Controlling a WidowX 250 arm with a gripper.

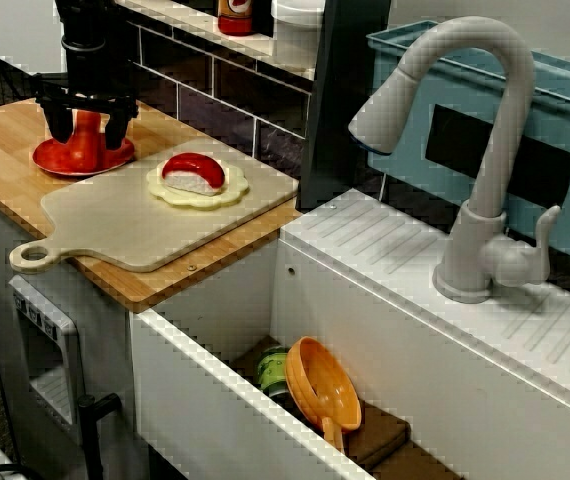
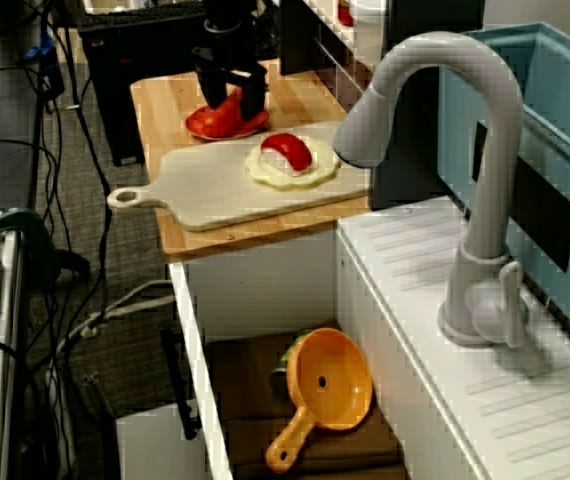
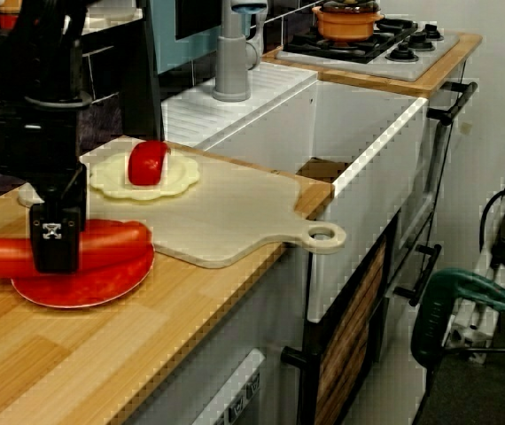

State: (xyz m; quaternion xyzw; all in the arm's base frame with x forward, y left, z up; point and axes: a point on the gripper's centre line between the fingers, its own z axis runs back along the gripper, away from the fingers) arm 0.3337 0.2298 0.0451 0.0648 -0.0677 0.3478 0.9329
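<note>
The arm above the gripper is running off the top edge in every view. In the low view along the counter its near finger is blocking the middle of the red sausage, so whether the jaws are pressing it cannot be told. In the view from the front, the orange strainer is hiding most of a green object in the sink, and the top edge is cropping a bottle.

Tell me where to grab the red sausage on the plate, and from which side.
Grip the sausage at its middle, coming straight down from above, fingers across its narrow width. It lies flat on the red plate, long and round, so the ends likely offer little hold. The gripper straddles that spot.
</note>
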